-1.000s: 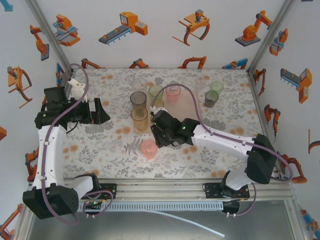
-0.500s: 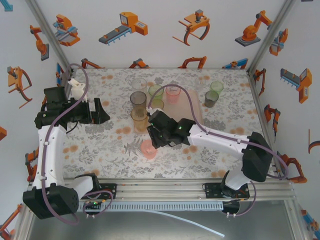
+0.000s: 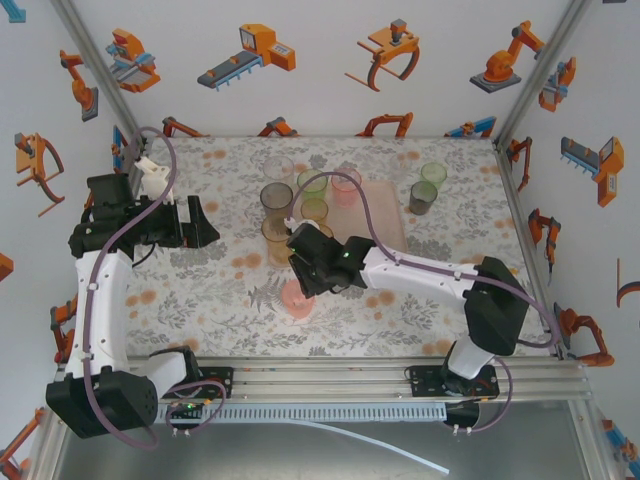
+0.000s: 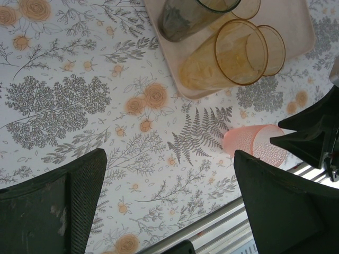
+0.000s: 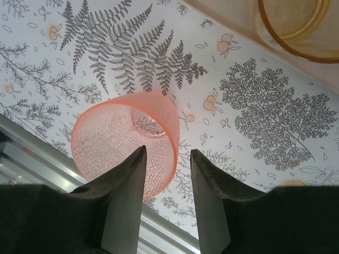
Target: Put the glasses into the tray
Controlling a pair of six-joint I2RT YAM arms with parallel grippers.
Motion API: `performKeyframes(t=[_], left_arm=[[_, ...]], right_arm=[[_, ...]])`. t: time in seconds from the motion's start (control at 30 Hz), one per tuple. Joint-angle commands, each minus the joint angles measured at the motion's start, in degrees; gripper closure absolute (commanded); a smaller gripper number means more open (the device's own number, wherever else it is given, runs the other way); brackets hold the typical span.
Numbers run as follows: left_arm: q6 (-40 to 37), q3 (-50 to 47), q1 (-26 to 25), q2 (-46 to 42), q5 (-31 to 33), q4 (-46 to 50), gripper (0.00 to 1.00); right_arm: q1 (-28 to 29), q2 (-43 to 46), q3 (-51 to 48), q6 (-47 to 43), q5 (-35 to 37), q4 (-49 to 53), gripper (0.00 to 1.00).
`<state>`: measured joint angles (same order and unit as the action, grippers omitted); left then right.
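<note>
- While the right claw (image 5: 167,153) is hanging directly over the pink tumbler (image 5: 122,137), its fingers are straddling one side of the rim. One finger is reaching over the mouth and the other is sitting just outside the wall.
- Its jaws are standing partly open, with a gap showing around the thin wall, so they are not gripping anything yet.
- The tumbler seems to be standing upright on the flowered table (image 3: 200,300), near the front edge, with its long axis pointing up toward the claw. That is suggesting a pinch on the rim from above rather than a grasp round the body.
- The tray (image 3: 385,210) is lying just beyond the tumbler, farther from the arm bases, so the carry is looking short and directed away from the robot.
- The right arm is sitting much the nearer of the two. The left claw (image 4: 169,154) is hovering well apart on the left, jaws spread wide and holding nothing.
- The tumbler is showing as short, translucent salmon pink with a fine dimpled wall, and the fern print is coming through it. It is looking like thin, light plastic, so a hard squeeze is likely to flex it.
- The tray is already carrying orange tumblers (image 4: 233,53) and a smoky grey tumbler (image 4: 185,18). A green tumbler (image 3: 433,175) and a dark tumbler (image 3: 423,197) are waiting on the table at far right.
</note>
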<state>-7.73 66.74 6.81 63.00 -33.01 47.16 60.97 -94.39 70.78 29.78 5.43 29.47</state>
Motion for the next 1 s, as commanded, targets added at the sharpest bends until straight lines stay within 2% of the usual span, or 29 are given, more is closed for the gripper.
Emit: performKeyframes(t=[0.0, 0.97], left_arm=[[0.47, -0.11, 0.37, -0.32, -1.17, -0.23, 0.03], [0.57, -0.48, 0.51, -0.40, -1.51, -0.57, 0.03]], right_arm=[[0.47, -1.08, 1.80, -0.41, 1.75, 1.44, 0.62], [0.93, -4.70, 4.71, -2.18, 3.60, 5.28, 0.79]])
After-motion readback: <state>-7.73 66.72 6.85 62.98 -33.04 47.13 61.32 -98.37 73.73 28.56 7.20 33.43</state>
